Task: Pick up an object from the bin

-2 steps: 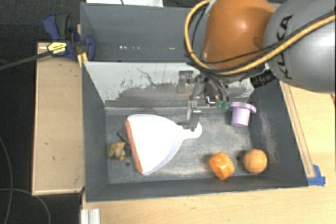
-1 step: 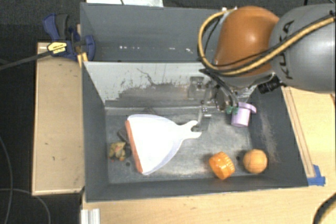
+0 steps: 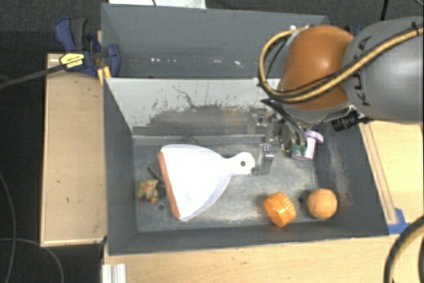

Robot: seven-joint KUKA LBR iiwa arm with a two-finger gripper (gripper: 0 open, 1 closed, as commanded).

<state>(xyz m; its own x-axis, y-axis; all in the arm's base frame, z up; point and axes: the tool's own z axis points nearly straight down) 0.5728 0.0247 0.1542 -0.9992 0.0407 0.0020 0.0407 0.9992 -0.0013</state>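
White dustpan point(image 3: 195, 185) with orange edge, orange ball point(image 3: 322, 203), orange ribbed cap point(image 3: 279, 209), grey bin point(image 3: 199, 119)

At centre right the gripper point(image 3: 265, 157) hangs just beside the handle of the white dustpan point(image 3: 195, 182); orange ball point(image 3: 322, 203) lies lower right.

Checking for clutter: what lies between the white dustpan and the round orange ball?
In the camera view, a ridged orange cap sits between the white dustpan and the orange ball, apart from both.
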